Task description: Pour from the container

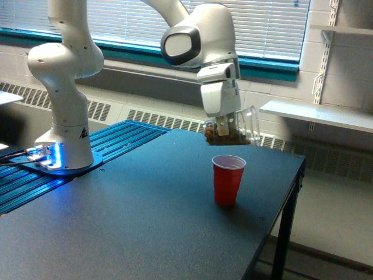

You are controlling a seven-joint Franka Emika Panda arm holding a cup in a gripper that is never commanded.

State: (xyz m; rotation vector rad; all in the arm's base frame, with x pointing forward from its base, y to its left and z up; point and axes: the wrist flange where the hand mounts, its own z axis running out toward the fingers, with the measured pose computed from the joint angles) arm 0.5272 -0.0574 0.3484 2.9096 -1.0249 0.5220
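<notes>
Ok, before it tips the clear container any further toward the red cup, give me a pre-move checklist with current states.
1. Gripper holds the clear container: ok.
2. Container has contents, a brown fill low inside: ok.
3. Red cup upright, mouth open: ok.
4. Container mouth above the cup: not ok; it points toward the exterior view's right, and the container sits above and slightly left of the cup.
5. Cup already empty: cannot tell.
6. Spills on the table: none seen, ok.

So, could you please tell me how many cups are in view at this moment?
2: the clear container, tilted in the gripper above the table, and the red cup, upright on the table below it.
</notes>
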